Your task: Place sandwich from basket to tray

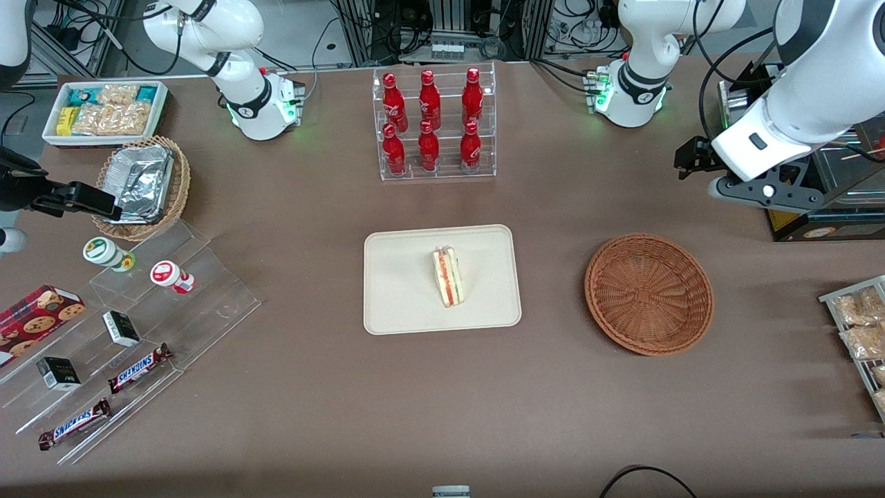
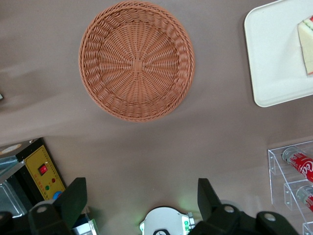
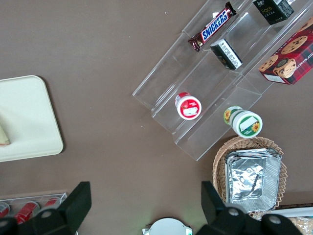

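The sandwich (image 1: 448,278) lies on the cream tray (image 1: 401,277) at the middle of the table, its red and green filling edge showing. The reddish-brown basket (image 1: 648,294) stands beside the tray, toward the working arm's end, with nothing in it. My gripper (image 1: 691,160) hangs above the table, farther from the front camera than the basket and apart from it. In the left wrist view the gripper (image 2: 142,200) is open with bare table between its fingers; the basket (image 2: 137,61), the tray's corner (image 2: 274,58) and part of the sandwich (image 2: 306,46) show there.
A clear rack of red bottles (image 1: 433,124) stands farther back than the tray. Toward the parked arm's end are a tan foil basket (image 1: 142,183), a white snack bin (image 1: 107,111) and acrylic steps with candy (image 1: 138,332). A packet rack (image 1: 861,332) sits at the working arm's end.
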